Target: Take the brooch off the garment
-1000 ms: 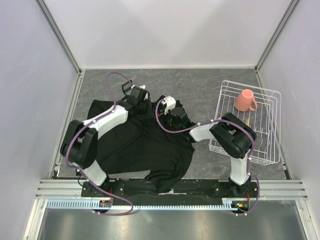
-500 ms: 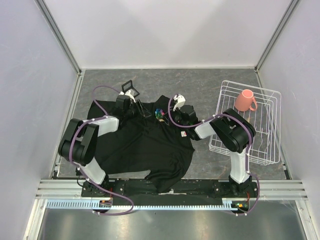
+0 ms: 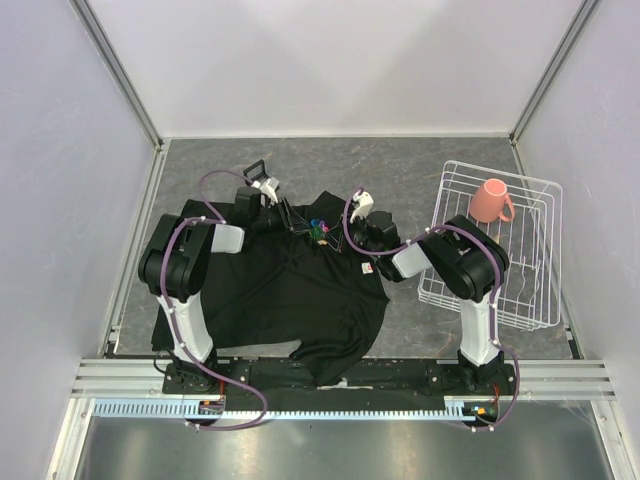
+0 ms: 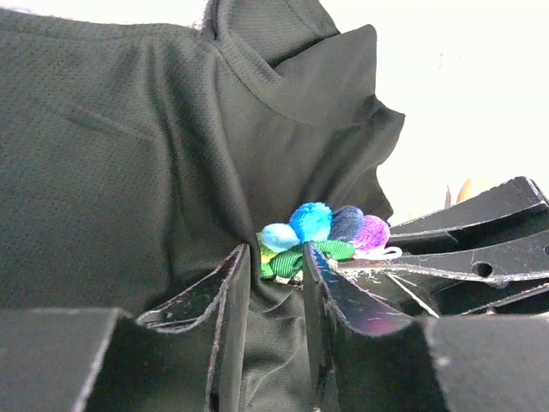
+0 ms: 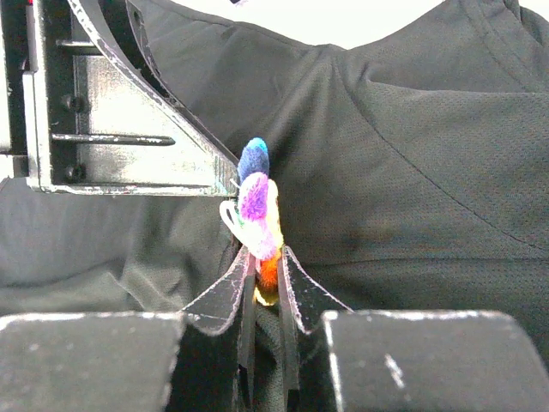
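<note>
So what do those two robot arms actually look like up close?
They are twins: the left arm and right arm have bulky black joints joined by white shells, with a thin purple cable looping along each. The left tool and right tool each carry two flat black fingers, scuffed pale along the edges.

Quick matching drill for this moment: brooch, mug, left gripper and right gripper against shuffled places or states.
Things:
1. brooch
2. mug
3. left gripper
4. right gripper

Places or states:
A. in the wire rack
B. jaws apart over a fold of the T-shirt
C. jaws closed on the brooch
D. many-coloured, pinched at its lower edge

Pairs: 1-D, 2-A, 3-B, 4-C.
</note>
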{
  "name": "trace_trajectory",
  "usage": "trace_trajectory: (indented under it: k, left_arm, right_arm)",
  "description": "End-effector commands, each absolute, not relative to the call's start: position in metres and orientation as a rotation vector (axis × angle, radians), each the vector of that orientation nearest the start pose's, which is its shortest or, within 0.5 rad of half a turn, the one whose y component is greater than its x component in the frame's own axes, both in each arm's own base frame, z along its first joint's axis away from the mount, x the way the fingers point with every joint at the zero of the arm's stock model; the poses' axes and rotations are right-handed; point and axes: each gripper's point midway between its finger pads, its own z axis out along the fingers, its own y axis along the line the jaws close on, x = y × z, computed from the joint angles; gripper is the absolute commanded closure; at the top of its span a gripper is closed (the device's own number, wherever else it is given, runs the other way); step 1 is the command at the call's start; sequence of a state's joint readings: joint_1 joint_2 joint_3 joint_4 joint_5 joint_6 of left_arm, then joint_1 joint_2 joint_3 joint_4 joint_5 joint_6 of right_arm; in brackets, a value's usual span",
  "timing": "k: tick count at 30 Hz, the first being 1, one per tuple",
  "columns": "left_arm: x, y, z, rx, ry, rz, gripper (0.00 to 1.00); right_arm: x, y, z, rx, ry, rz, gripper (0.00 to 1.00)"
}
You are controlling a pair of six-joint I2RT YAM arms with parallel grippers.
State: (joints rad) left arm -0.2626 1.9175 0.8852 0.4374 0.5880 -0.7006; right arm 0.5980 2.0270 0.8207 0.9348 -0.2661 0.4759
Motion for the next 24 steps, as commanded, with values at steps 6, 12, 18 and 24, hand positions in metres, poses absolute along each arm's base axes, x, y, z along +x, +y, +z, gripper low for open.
trace_trajectory:
  k: [6,12,18,24]
  left_arm:
    - [0.401,-0.234,0.043,-0.079,2.277,-1.163,0.7]
    - [0.391,-0.238,0.039,-0.08,2.296,-1.147,0.77]
    - [0.386,-0.247,0.035,-0.078,2.315,-1.152,0.82]
    - [0.383,-0.247,0.03,-0.12,2.335,-1.148,0.85]
  right_arm:
    - [0.376,0.341,0.053,-0.33,1.882,1.023,0.98]
    - [0.378,0.34,0.052,-0.319,1.89,1.019,0.83]
    - [0.376,0.343,0.056,-0.324,1.873,1.045,0.69]
    - [0.376,0.346,0.057,-0.311,1.864,1.069,0.6]
